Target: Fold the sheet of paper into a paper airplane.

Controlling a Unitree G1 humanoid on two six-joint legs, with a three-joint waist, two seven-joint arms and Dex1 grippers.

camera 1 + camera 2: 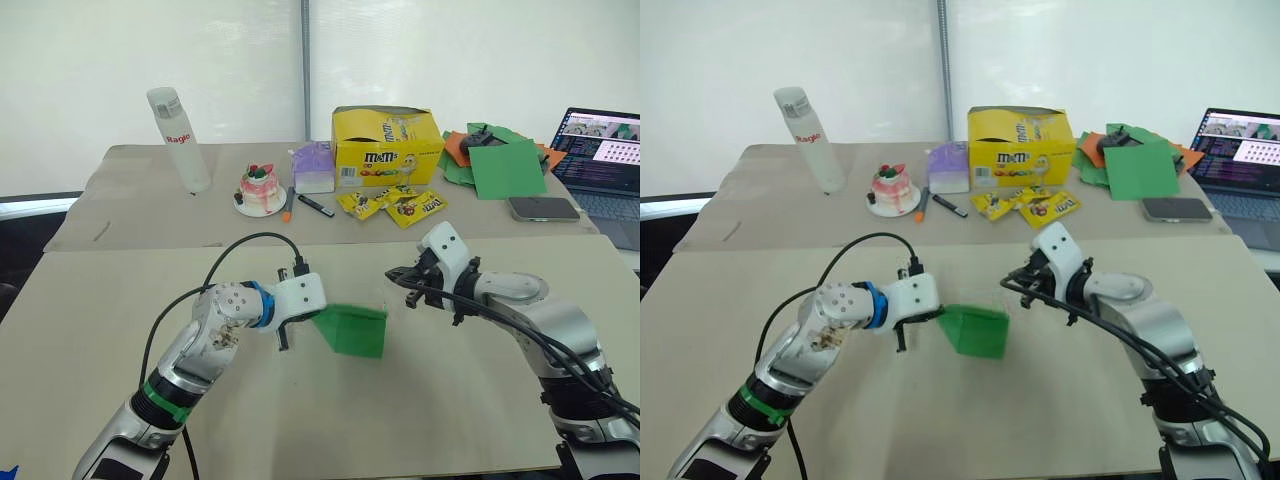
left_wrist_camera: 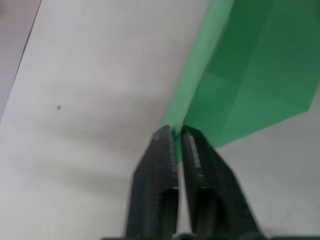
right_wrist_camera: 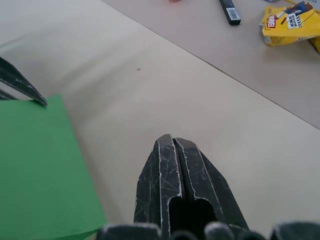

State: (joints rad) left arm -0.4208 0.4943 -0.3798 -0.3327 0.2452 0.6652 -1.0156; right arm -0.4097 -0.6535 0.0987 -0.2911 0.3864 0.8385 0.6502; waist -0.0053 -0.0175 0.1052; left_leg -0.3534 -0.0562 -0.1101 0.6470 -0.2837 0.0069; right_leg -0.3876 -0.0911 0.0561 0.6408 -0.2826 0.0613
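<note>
- Beige tabletop point(image 1: 120, 300) fills the lower half of the left eye view, with a white wall behind. Just below frame centre sits the sheet of paper point(image 1: 355, 330), bright green and folded into a layered shape with a slanted left edge and a raised upper edge.
- The left gripper point(image 1: 300, 318), left of centre, has its fingers pinched onto the sheet's left corner. The right gripper point(image 1: 400, 277), right of centre, hangs just beside the sheet's upper right corner with its fingers pressed together; whether it touches the sheet is unclear.
- Along the upper part of the frame stand a white bottle point(image 1: 180, 140), a small cake on a plate point(image 1: 259, 190), a yellow candy box point(image 1: 386, 146), candy packets point(image 1: 395, 205), a heap of green and orange sheets point(image 1: 500, 155), a phone point(image 1: 543, 208) and a laptop point(image 1: 605, 160).
- In the left wrist view, the black fingers point(image 2: 160, 175) clamp a thin green edge, and the paper spreads to the upper right in creased panels of lighter and darker green.
- In the right wrist view, the fingers point(image 3: 165, 175) are closed on nothing at lower centre, and the green sheet lies at lower left.
</note>
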